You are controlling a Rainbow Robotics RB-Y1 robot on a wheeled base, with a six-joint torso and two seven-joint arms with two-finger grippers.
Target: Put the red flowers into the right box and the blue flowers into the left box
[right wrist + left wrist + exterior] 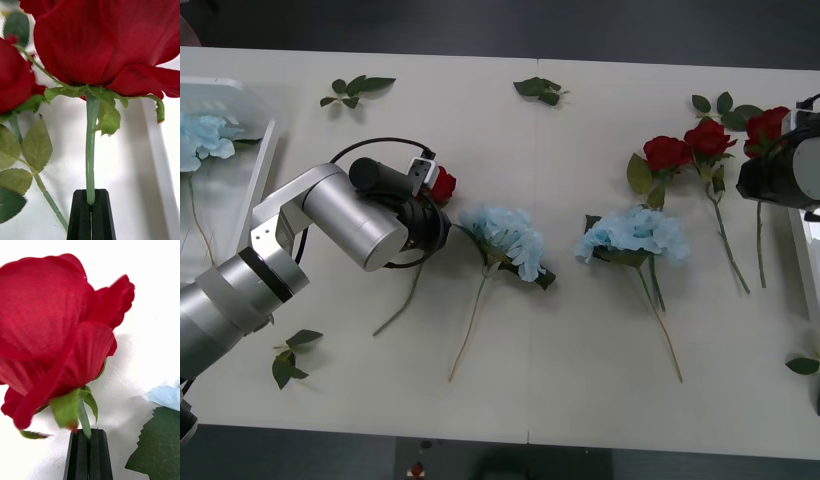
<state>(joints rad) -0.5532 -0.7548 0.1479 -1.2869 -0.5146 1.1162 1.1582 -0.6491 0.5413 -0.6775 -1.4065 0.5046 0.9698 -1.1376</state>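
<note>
left tool (89, 444): pinching a red rose (443, 184) stem, left-centre of the surface (580, 330)
right tool (90, 210): pinching another rose (105, 41) stem, far right
step: both roses gripped
next: lift, carry to the right box (808, 262)

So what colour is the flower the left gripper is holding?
Deep red, a rose on a green stem, pinched in the left gripper; the left wrist view shows it best.
</note>
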